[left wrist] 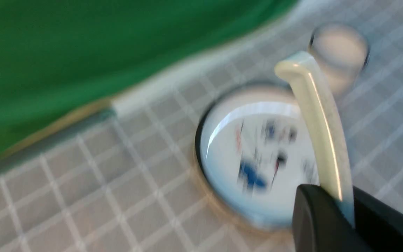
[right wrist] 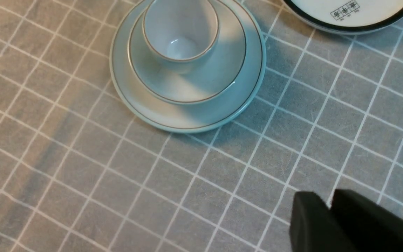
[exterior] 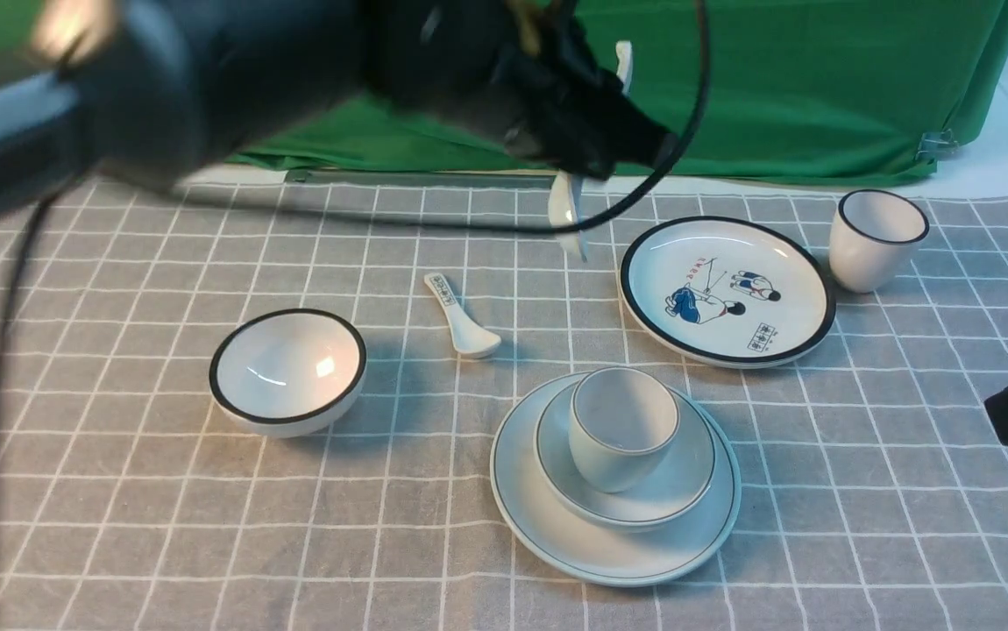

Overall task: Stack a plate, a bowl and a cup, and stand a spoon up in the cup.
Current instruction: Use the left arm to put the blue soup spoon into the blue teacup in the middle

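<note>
Left gripper (exterior: 593,166) clamps the spoon (exterior: 567,217) by its handle; glazed ceramic, likely slick, stiff, breakable. Right gripper's (right wrist: 328,202) jaws: empty; whether open or closed, cannot tell.

You have the plate (exterior: 548,517), large, round and pale blue-white with a thin dark rim line, lying flat on the cloth at centre front. The bowl (exterior: 692,473), shallow and of the same glaze, sits upright on it. The small handleless cup (exterior: 622,429) stands mouth up in the bowl. The spoon (exterior: 567,210), short, pale and plain-handled, is up off the table behind the stack. It is nearly upright with its scoop down, clamped at the handle by your left gripper (exterior: 592,162).
</note>
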Tool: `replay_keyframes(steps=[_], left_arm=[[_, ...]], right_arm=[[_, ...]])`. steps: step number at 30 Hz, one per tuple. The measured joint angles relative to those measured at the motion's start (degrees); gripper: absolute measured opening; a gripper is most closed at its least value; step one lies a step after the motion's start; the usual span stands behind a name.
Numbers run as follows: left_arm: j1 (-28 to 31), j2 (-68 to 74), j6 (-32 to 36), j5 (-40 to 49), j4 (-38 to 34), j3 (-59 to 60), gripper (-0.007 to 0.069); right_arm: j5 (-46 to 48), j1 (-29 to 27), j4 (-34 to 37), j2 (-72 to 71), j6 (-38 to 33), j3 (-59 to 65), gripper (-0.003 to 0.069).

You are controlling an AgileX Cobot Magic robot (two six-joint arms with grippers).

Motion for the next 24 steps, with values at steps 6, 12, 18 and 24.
replay_keyframes(steps=[6, 12, 18, 24], left_arm=[[0.0, -5.1, -1.7, -47.1, 0.0, 28.1, 0.0028], [0.1, -5.1, -2.9, -47.2, 4.9, 31.4, 0.0028], [0.1, -4.9, -4.4, -51.3, 9.4, 31.4, 0.0028], [0.1, -1.2, -5.6, -53.8, 15.4, 31.4, 0.0028]], right_arm=[[-0.9, 0.0, 0.0, -0.3, 0.0, 0.0, 0.0129], [-1.7, 0.0, 0.0, -0.3, 0.0, 0.0, 0.0131], [-1.9, 0.0, 0.0, -0.3, 0.0, 0.0, 0.0138], [-2.1, 0.0, 0.1, -0.3, 0.0, 0.0, 0.0142]])
